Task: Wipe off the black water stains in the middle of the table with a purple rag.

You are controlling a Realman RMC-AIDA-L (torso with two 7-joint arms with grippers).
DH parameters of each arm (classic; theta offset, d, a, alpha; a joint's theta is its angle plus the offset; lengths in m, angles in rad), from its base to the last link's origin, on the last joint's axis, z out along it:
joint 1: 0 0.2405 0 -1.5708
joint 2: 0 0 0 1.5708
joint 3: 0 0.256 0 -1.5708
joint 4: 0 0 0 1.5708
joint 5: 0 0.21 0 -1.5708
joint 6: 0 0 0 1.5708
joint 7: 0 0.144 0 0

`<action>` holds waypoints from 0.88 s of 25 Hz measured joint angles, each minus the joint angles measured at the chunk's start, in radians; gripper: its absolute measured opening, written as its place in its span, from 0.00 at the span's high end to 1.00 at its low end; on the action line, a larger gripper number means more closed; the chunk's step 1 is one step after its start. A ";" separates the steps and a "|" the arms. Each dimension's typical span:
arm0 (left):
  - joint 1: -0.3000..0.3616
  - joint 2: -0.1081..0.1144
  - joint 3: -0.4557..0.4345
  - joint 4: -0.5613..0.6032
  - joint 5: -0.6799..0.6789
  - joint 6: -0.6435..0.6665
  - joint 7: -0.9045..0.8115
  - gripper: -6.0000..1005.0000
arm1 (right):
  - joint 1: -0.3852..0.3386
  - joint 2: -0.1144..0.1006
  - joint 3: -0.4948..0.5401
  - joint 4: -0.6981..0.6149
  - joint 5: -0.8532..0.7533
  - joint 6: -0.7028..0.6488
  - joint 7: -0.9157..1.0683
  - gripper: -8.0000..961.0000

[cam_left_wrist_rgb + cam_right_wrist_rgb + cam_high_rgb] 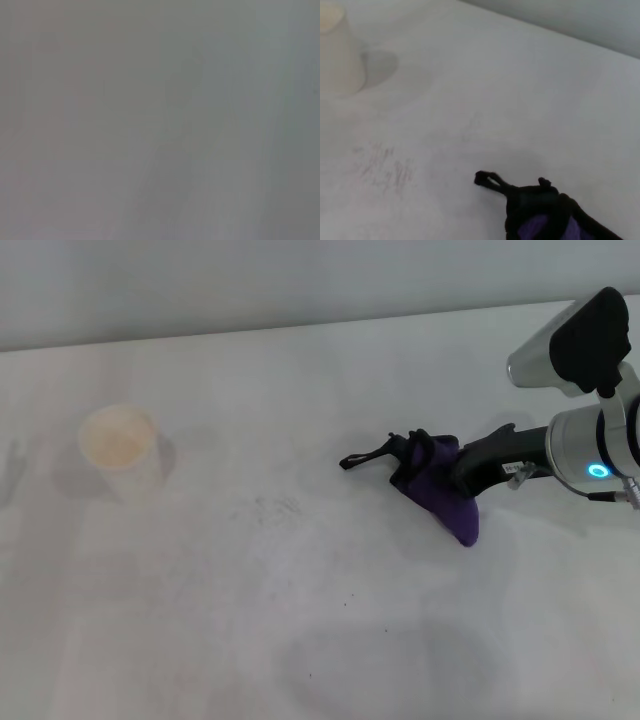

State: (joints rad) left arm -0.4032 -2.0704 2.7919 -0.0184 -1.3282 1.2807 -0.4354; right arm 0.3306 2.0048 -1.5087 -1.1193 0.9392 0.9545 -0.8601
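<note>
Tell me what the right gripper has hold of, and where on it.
The right gripper holds the purple rag, bunched at its upper middle; the black loop tail trails free. Its fingers are buried in cloth.

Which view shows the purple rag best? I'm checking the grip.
The head view: the whole purple rag shows, bunched at the right gripper. The right wrist view catches only part of it; the left wrist view shows none.

White table (320, 640), cream cup (122, 450) left, purple rag (440, 485) right
</note>
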 joint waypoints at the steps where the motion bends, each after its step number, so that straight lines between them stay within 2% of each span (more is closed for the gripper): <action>1: -0.003 0.000 0.000 0.000 -0.001 0.000 0.000 0.12 | -0.002 0.000 0.000 0.004 0.012 -0.002 -0.008 0.88; 3: -0.005 0.000 0.000 0.001 -0.004 0.002 0.000 0.12 | -0.006 0.000 0.000 0.009 0.039 -0.006 -0.027 0.88; 9: 0.009 -0.003 0.000 0.006 -0.024 0.008 0.000 0.12 | -0.021 0.000 0.010 -0.005 0.129 -0.011 -0.098 0.67; 15: 0.018 -0.004 0.000 0.005 -0.025 0.008 0.000 0.12 | -0.036 -0.001 0.071 -0.043 0.207 -0.012 -0.161 0.50; 18: 0.014 -0.004 0.000 0.007 -0.025 0.008 0.000 0.12 | -0.041 -0.001 0.130 -0.023 0.358 -0.012 -0.282 0.40; 22: 0.008 -0.002 0.000 0.008 -0.030 0.008 0.000 0.12 | -0.036 -0.001 0.227 0.097 0.696 0.013 -0.545 0.21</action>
State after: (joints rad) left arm -0.3948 -2.0727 2.7918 -0.0104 -1.3583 1.2887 -0.4357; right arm 0.2946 2.0033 -1.2820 -1.0219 1.6349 0.9679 -1.4052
